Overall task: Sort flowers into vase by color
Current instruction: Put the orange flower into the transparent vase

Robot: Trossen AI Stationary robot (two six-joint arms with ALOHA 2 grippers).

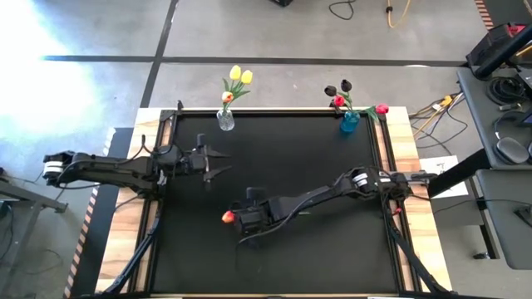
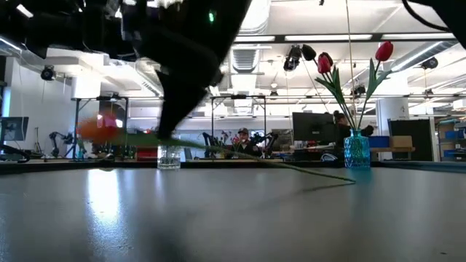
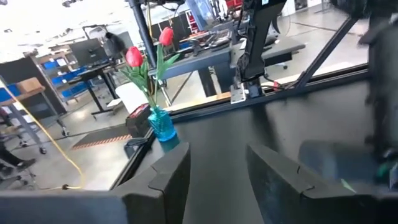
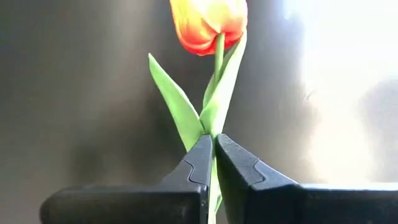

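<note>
The right gripper (image 4: 212, 152) pinches the stem of 1 orange tulip (image 4: 208, 23), its head just beyond the jaws, so lift gently, keeping the stem level; the left gripper (image 3: 217, 163) waits spread.

The tulip (image 4: 209, 25) in the right claw (image 4: 213, 163) has an orange head that goes yellow near the top, with a green stem and leaves. The claw is black. The surface (image 1: 274, 158) is black with a light wood edge. One vase (image 1: 350, 122) is blue and holds red and dark tulips. The other vase (image 1: 225, 120) is clear, with yellow and orange tulips.
</note>
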